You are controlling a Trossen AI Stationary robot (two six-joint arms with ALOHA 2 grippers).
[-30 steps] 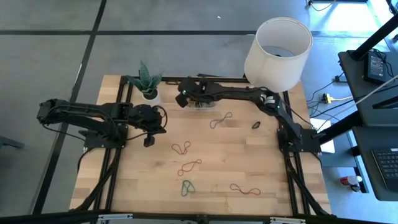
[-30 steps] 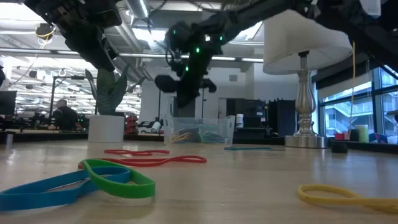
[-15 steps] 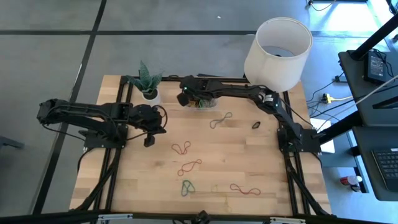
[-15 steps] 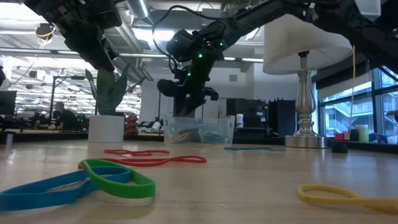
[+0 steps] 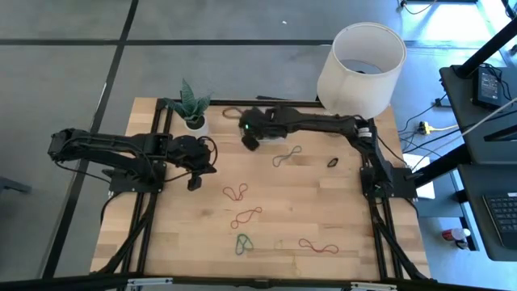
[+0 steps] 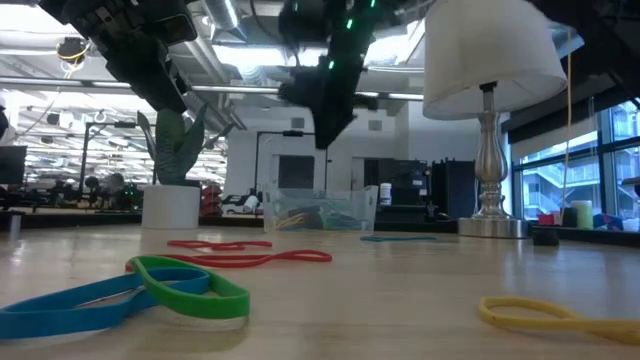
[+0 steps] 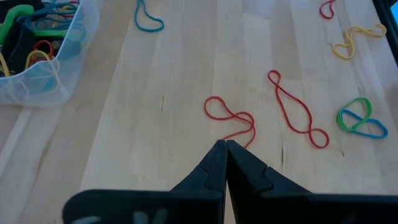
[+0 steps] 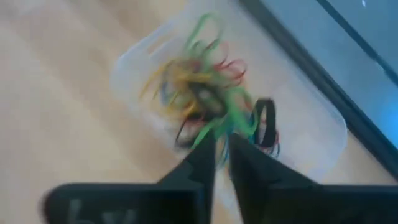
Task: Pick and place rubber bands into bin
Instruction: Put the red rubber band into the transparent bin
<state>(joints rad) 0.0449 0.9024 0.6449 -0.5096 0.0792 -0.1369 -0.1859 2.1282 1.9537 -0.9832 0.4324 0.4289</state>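
High view: we find the right gripper [image 5: 250, 139] hanging over the bin [image 5: 265, 134], raised above the worktop [image 5: 355, 234]. Its wrist view looks down past the fingers at the bin [image 8: 311, 134], a shallow clear plastic tray with thin walls, already holding a tangled heap of green, yellow, red and black loops. The fingers stand a narrow gap apart with nothing visibly between them; we judge a band has been let go into the tray and the arm is leaving for another.

The left gripper [image 7: 225, 149] waits off to the other side, fingertips pressed together and empty, pointed at a red rubber band [image 7: 231, 118] lying right ahead of it on the bare wood. Beyond that lie a longer red figure-eight [image 7: 297, 109], a green and blue pair [image 7: 359, 118], a yellow band [image 7: 357, 37] and a blue loop [image 7: 148, 18]. We judge the closed, raised posture to be a parked one.

The rubber bands left out are thin, limp elastic, flat on smooth pale planks, several twisted; from above a greenish one [image 5: 286, 156] lies closest to the right gripper, a small black one [image 5: 333, 162] farther off. Such slack, flat pieces will likely demand fingertips pressed right to the wood. A lamp [image 5: 361, 58] and potted plant [image 5: 193, 109] flank the bin.
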